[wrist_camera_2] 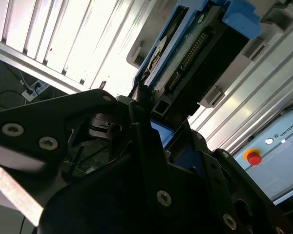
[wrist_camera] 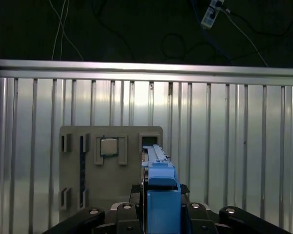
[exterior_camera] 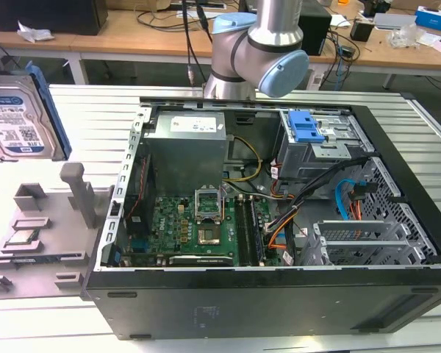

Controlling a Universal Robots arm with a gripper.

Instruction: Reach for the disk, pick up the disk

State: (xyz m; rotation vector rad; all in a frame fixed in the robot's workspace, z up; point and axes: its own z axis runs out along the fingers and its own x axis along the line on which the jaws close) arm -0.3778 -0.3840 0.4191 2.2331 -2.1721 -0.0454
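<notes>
Disk (exterior_camera: 18,121) is up in the air at the exterior view's left, standing on its edge, with its white and blue sticker facing us. It hangs over the grey tray (exterior_camera: 37,220) and does not touch it.

The big silver table (exterior_camera: 95,110) with long grooves holds everything. The black computer box (exterior_camera: 264,309) lies open on it, well apart from the disk. The robot arm (exterior_camera: 261,51) stands behind the box. Inside the box are a grey power box (exterior_camera: 187,147) and a small blue clip (exterior_camera: 305,126).

In the first wrist view, the gripper (wrist_camera: 159,195) has its jaws pressed on the disk (wrist_camera: 156,158), one on each flat side. The disk's blue edge sticks out between them. The second wrist view shows the disk (wrist_camera_2: 185,53) reaching out past the black jaws.

A little square chip (wrist_camera: 108,146) sits in the tray (wrist_camera: 112,185), beside the disk.
</notes>
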